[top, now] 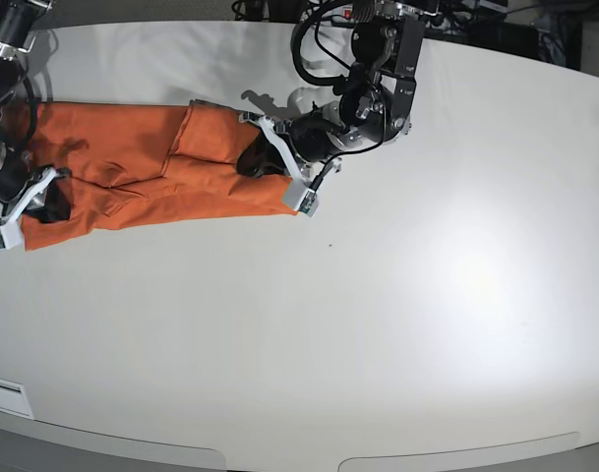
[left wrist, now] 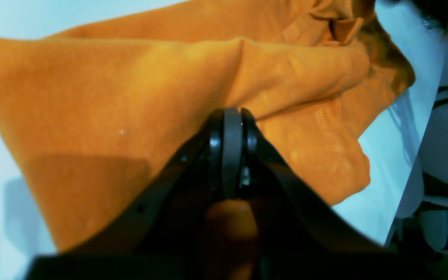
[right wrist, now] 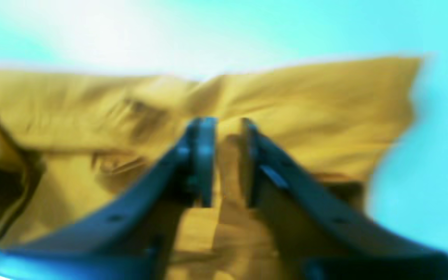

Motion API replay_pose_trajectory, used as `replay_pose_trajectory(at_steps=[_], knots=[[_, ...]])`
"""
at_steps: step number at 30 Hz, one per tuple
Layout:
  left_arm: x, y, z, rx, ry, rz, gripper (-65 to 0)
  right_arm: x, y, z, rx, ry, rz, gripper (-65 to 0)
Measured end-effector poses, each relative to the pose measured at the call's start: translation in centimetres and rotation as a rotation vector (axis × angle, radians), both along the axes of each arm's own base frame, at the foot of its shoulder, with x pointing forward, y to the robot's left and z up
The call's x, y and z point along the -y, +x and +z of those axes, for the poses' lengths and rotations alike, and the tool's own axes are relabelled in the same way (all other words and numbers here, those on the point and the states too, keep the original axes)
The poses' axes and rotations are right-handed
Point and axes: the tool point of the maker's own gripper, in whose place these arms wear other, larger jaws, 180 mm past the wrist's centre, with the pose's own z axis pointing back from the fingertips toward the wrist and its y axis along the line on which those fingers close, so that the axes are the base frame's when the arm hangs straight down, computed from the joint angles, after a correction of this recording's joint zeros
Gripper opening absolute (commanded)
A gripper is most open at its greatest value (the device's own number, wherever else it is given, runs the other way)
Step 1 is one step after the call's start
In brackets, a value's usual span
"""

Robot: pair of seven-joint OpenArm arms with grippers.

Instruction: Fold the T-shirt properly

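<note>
On the table (top: 397,295), the T-shirt (top: 151,167) lies long, creased; left fingers (left wrist: 231,116) pinch it; right fingers (right wrist: 208,155) gape.

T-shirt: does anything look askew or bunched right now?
Yes. The T-shirt lies in a long band on the table, but its middle is rumpled, with uneven ridges. In the left wrist view, the collar end is bunched rather than flat.

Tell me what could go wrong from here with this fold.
The left gripper has its fingers shut on a small pinch of the T-shirt, so the thin cloth may slip out when lifted. The right gripper has its fingers parted over the cloth; a pull by one arm alone could skew the already wrinkled strip.
</note>
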Motion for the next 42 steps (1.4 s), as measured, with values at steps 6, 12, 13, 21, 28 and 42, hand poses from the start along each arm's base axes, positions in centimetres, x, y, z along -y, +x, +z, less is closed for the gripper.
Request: replay_pose_trajectory(at_steps=[6,12,13,21,28,42], knots=[[-1.5,1.4,0.5,0.038,0.129,0.013,-65.0,7.0,-1.7,2.1,0.011,-0.015,-0.254,-27.2],[-2.1,1.6,0.8,0.053,0.151,0.016,-65.0,8.4,-5.1,-2.3,-0.108,0.142,-0.291,-27.2],[-2.0,1.6,0.9,0.051,0.144,0.016,-65.0,7.8,-5.5,-3.2,-0.127,0.19,-0.271,-27.2],[-1.9,1.5,0.9,0.048,0.143,0.014,-65.0,4.2,-6.5,-4.3,-0.127,0.542,-0.217,-27.3],[-1.8,1.4,1.0,0.038,0.128,0.012,-65.0,0.0,-5.4,-5.2,-0.139,0.628,-0.139,-27.3],[-1.5,1.3,1.7,0.048,0.105,0.004,-65.0,-1.4,-4.0,-5.4,-0.156,0.613,-0.094,-65.0]])
